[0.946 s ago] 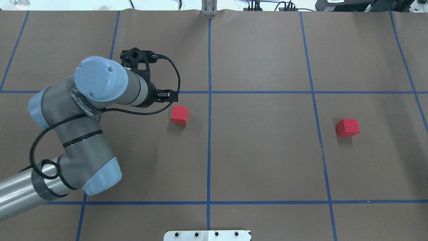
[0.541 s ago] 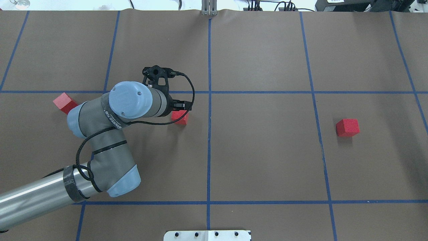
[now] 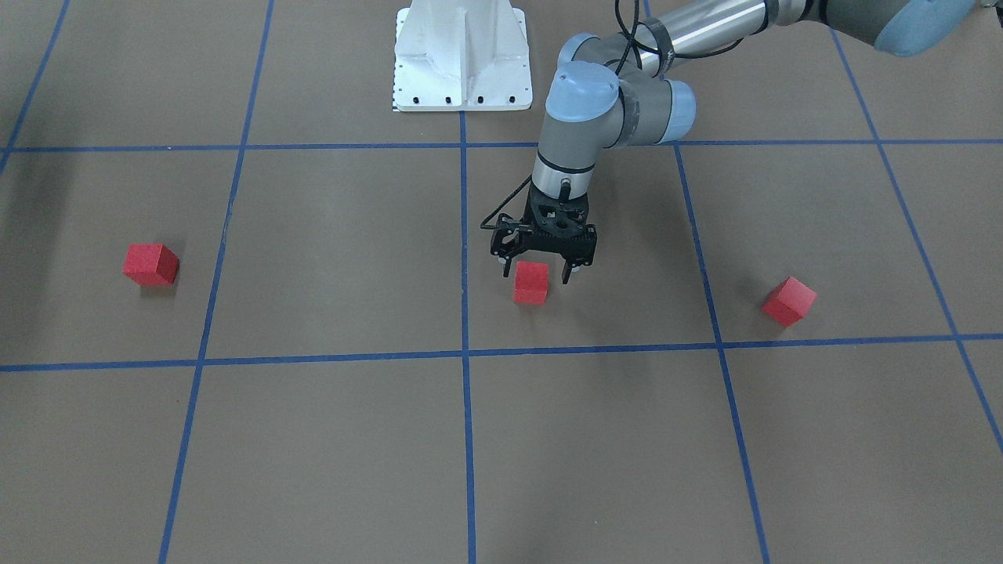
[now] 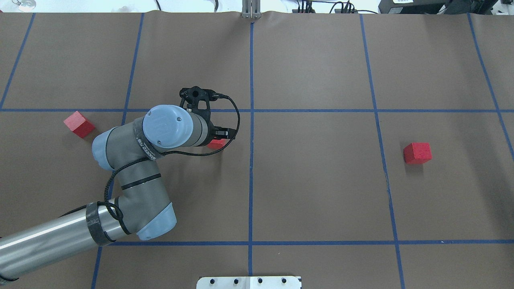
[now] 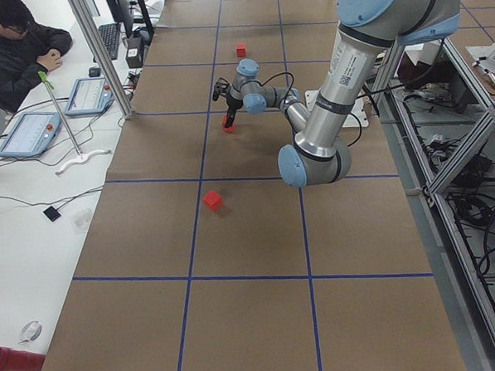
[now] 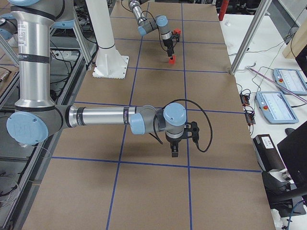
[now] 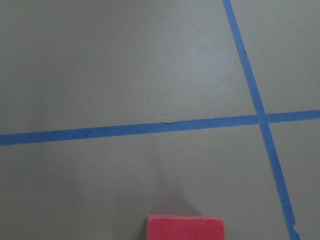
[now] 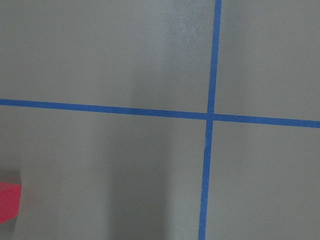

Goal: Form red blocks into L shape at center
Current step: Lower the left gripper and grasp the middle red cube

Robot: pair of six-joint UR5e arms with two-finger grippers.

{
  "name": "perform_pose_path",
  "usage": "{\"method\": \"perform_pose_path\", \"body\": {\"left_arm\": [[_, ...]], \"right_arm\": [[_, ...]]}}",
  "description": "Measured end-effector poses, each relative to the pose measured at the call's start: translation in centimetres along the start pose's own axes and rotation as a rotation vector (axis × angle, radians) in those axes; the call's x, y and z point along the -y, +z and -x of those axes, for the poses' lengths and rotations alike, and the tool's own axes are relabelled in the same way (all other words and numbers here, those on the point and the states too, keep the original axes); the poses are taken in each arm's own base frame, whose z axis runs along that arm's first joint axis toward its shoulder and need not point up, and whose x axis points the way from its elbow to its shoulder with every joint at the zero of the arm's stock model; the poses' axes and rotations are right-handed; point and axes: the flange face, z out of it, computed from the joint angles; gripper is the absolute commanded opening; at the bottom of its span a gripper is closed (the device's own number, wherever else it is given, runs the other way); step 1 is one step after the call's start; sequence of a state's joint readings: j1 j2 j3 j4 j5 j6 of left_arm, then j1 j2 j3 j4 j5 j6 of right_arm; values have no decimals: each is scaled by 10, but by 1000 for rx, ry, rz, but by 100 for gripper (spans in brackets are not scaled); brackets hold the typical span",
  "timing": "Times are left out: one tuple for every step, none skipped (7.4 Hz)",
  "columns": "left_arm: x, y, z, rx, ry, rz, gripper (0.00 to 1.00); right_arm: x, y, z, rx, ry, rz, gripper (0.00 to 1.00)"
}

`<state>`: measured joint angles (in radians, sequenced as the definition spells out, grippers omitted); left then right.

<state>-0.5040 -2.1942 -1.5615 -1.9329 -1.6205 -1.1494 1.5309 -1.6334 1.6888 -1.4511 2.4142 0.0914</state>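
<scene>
The left end effector (image 3: 537,272), fingers apart, flanks the middle red block (image 3: 530,283); a second red block (image 3: 788,301) and a third red block (image 3: 151,264) sit well off to either side. I cannot tell whether the right end effector (image 6: 174,152) is apart or together.

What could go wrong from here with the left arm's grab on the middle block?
1. The middle block looks off-centre under the open left end effector, so one finger may nudge or twist it on closing.
2. The overhead view shows only a sliver of that block beside the arm, so a slip would be hard to spot there.
</scene>
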Motion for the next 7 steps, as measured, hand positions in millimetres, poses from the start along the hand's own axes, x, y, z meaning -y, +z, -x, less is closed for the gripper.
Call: {"method": "perform_pose_path", "body": {"left_arm": [[-1,4,0,6,0,3,93],[-1,7,-1,10,-2,6,92],[-3,10,-3,12,-2,10,89],[-6,14,-4,17,-1,16,74],[-9,19,-3,25,0,21,32],[-9,21,-3,28,-1,24,0],[-9,20,-4,27,-13,24,0]], "right_arm": [[0,1,-1,0,2,1,99],[0,1,-1,0,3,2,99],[0,1,-2,0,3,3,99],[-1,2,-2,0,4,3,99],[-1,2,-2,0,4,3,99],[-1,1,-3,0,5,3,99],[-1,1,-2,0,5,3,99]]}}
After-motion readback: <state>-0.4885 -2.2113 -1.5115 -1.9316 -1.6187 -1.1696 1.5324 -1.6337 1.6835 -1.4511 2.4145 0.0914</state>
